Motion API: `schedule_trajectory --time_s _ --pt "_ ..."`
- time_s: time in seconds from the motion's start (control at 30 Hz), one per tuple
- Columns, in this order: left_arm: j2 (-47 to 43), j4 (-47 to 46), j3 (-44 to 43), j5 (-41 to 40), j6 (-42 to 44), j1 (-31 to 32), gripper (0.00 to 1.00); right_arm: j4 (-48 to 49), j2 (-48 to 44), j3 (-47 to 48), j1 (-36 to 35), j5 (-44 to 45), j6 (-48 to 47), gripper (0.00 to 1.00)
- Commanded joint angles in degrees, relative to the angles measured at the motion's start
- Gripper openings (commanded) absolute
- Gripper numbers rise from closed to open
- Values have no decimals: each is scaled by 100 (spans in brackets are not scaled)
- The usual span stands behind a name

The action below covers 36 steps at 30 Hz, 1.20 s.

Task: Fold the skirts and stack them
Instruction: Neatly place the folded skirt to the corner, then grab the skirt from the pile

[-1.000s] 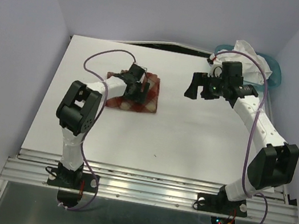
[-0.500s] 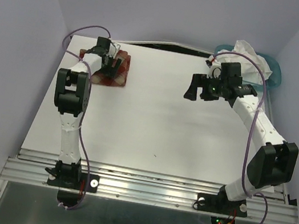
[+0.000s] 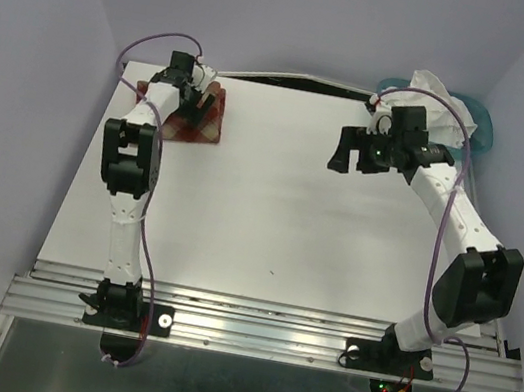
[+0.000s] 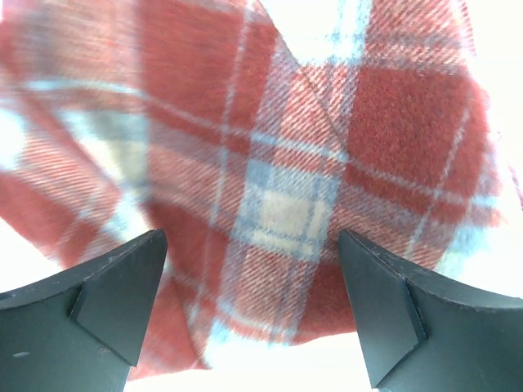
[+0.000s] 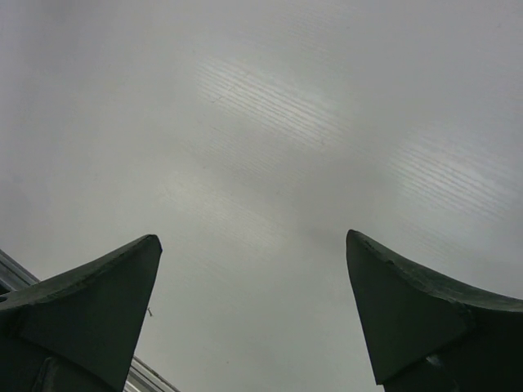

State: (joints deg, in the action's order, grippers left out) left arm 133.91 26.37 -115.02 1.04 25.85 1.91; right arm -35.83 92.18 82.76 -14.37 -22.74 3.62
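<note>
**Plaid skirt [image 3: 206,123] at the far-left corner, white skirt [image 3: 431,87] waiting in the basket**

Plaid skirt first: it lies as a compact red-and-cream bundle at the far-left corner of the table [image 3: 278,219], and from above it looks folded into a small, tidy shape. The left pincer [image 4: 251,237] sits right over it, fingers spread wide. In the wrist view the check cloth fills the space beyond the tips, with nothing clamped between them. So that's a released pincer, just above or resting on the cloth; I can't tell which.

Over on the far right, the white skirt is heaped in the teal basket [image 3: 483,134], crumpled and spilling over the rim, with no fold in it that I can see. The right pincer [image 5: 253,241] hangs above bare table near the basket, fingers apart and holding nothing.

My read is roughly halfway. One skirt appears folded and set down, which gives the stack its base. The white one has yet to come out of the basket, get spread flat, folded, and placed on top of the plaid. The right arm looks best placed for that pickup.
</note>
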Motion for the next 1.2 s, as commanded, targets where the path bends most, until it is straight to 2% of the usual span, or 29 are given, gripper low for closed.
schedule_trajectory --time_s 0.0,0.1,0.23,0.4,0.53,0.63,0.73,0.87,0.97,1.1,1.17 --pt "-1567 -281 -74 97 280 28 99 6 -34 793 425 411 -116 100" --pt "-2647 -282 -90 282 456 107 99 -107 255 1460 907 472 -81 100" --pt "-3431 34 137 538 465 300 99 -143 782 2339 1524 727 -98 100" --pt "-4624 -70 1261 721 536 591 99 -99 1731 3614 1937 1254 -63 100" --pt "-5110 -141 1973 1081 98 670 99 190 2549 4387 2148 1351 25 100" --pt "-5199 131 2142 1407 -132 714 99 506 3217 4959 2149 1492 -10 100" --pt "-5331 281 2448 1627 -360 749 99 1094 3692 5101 2149 1554 51 100" --pt "-5524 202 2993 1584 -502 749 99 2445 4061 4952 2149 1527 358 100" --pt "-5595 202 3275 1452 -502 749 99 2914 4509 5109 2149 1588 429 100" --pt "-5568 325 3276 1355 -545 749 99 3512 4984 5312 2087 2211 342 100" --pt "-5560 342 3258 1329 -572 749 99 3713 5195 5329 2087 2257 263 100"
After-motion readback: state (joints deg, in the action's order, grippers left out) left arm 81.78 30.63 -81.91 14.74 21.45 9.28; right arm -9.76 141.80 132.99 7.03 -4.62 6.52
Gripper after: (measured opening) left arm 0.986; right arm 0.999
